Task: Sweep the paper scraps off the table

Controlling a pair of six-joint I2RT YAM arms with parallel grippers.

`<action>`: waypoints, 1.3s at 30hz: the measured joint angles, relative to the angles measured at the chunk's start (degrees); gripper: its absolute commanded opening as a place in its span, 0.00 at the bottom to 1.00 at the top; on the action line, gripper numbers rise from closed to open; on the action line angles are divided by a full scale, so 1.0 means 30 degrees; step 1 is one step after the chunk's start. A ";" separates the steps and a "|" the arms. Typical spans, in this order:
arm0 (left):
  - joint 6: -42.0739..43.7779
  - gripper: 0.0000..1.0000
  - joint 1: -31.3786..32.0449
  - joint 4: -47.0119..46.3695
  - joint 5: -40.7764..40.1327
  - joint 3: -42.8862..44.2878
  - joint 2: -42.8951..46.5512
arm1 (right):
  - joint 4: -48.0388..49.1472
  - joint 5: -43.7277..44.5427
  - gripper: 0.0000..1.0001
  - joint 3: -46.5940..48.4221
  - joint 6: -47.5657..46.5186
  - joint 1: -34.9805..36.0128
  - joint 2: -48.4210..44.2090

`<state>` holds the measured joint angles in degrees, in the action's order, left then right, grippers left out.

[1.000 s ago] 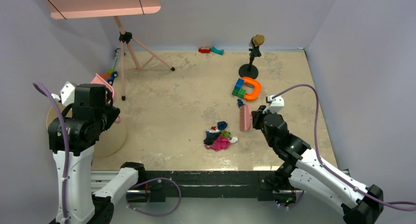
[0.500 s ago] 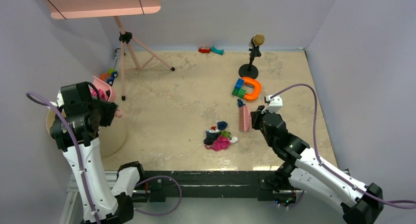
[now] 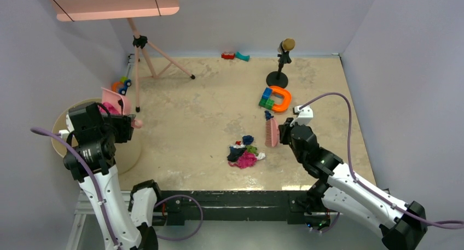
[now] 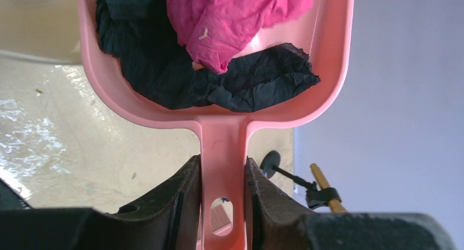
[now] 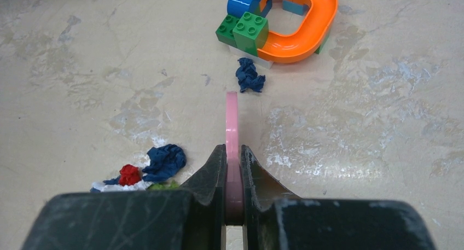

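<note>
My left gripper (image 4: 221,191) is shut on the handle of the pink dustpan (image 4: 219,127). The pan holds black and magenta paper scraps (image 4: 219,53). In the top view the left gripper (image 3: 127,122) holds the dustpan (image 3: 116,102) tilted above a round tan container (image 3: 127,151) at the table's left edge. My right gripper (image 5: 232,168) is shut on a pink brush (image 5: 232,118), seen edge-on. In the top view the right gripper (image 3: 282,134) holds the brush (image 3: 271,132) just right of a pile of paper scraps (image 3: 244,154). One dark blue scrap (image 5: 250,76) lies beyond the brush.
Blue-green blocks with an orange horseshoe (image 3: 278,98) sit behind the brush. A black stand with a gold top (image 3: 283,61) is at the back right. A pink tripod (image 3: 143,53) stands at the back left. Small red and teal toys (image 3: 235,56) lie by the back wall. The table (image 3: 191,113) is beige.
The left gripper has turned, holding the dustpan over the round tan container. The right gripper with the brush has stayed still.
</note>
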<state>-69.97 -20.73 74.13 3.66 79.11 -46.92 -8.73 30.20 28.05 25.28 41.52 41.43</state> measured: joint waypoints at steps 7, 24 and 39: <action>-0.1851 0.00 -0.0510 -0.0284 0.0138 -0.0160 0.0568 | 0.0080 -0.0007 0.00 0.0000 -0.0015 -0.0007 0.0087; -0.2470 0.00 -0.1217 -0.1144 0.0226 0.0495 0.0080 | 0.0226 -0.0102 0.00 0.0007 -0.0073 -0.0007 0.0481; -0.0801 0.00 -0.1224 -0.1115 -0.0029 0.1967 0.0124 | 0.0219 -0.0117 0.00 0.0007 -0.0073 0.0000 0.0481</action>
<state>-72.38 -24.40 70.78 3.57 85.01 -46.54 -8.08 29.85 28.08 25.06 41.52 42.87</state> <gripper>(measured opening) 0.343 0.092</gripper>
